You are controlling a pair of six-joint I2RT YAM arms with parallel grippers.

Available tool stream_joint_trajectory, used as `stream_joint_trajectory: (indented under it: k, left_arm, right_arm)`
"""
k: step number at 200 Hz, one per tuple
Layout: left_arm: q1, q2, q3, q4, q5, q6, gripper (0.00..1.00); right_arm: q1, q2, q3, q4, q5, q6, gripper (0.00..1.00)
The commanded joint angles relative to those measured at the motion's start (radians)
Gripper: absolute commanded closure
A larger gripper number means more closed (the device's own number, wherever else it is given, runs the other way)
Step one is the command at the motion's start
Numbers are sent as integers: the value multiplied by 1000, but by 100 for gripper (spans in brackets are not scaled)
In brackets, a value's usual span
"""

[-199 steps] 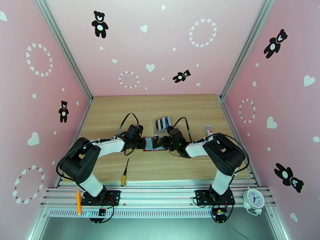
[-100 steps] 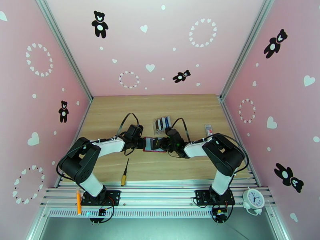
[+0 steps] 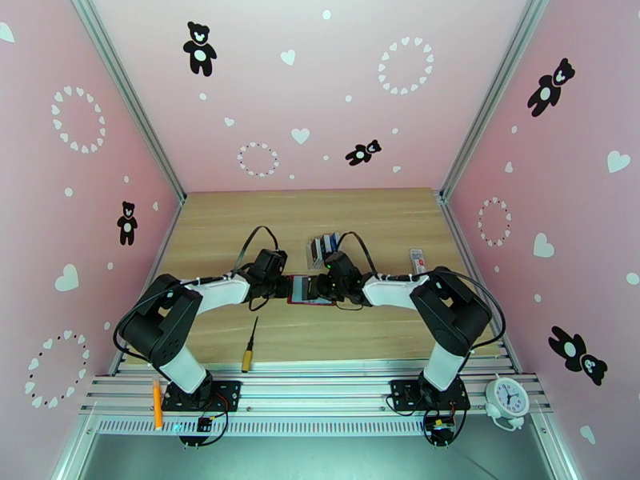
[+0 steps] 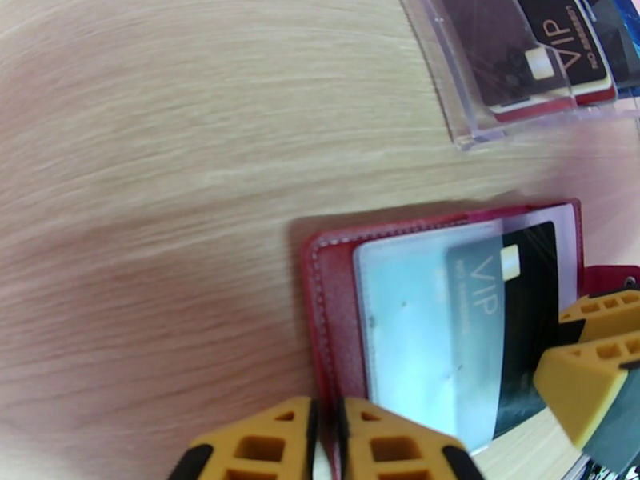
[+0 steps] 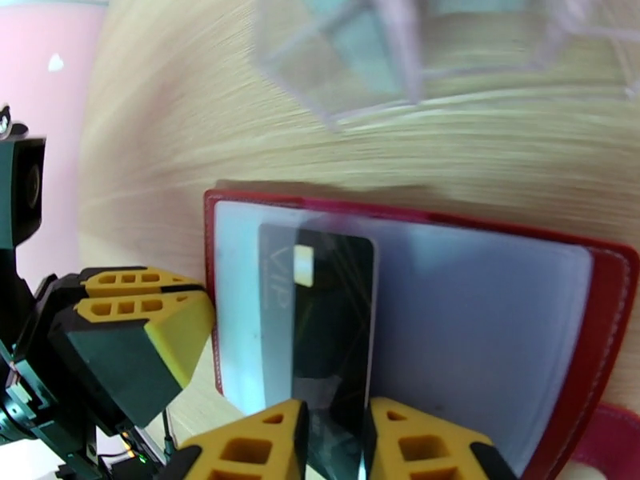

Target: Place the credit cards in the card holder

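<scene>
The left end effector (image 4: 324,430) is clamping the card holder (image 4: 328,314) by its edge. The right end effector (image 5: 332,442) is standing slightly parted astride the black credit card (image 5: 332,314), which is lying inside the card holder, spread flat on the bench (image 4: 160,194).

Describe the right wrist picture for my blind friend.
An open red card holder lies on the wooden table, a black card tucked partway in. The right hand straddles the card's near edge; the left hand pinches the holder's side.
</scene>
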Motion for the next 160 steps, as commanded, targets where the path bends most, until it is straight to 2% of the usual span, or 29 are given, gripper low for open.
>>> stream_joint_trajectory:
  k: [1, 53, 107, 160]
  left_arm:
    - [-8, 25, 5, -16, 55, -6, 87]
    - [-8, 24, 6, -12, 69, -8, 89]
    - [-9, 27, 12, -29, 41, -6, 87]
    - [-7, 30, 14, -38, 25, -6, 86]
  right_arm:
    - [17, 47, 73, -143, 14, -56, 74]
    - [34, 100, 171, -248, 24, -99, 72]
    - [32, 66, 237, -400, 137, -185, 68]
    - [33, 109, 284, -398, 130, -198, 67]
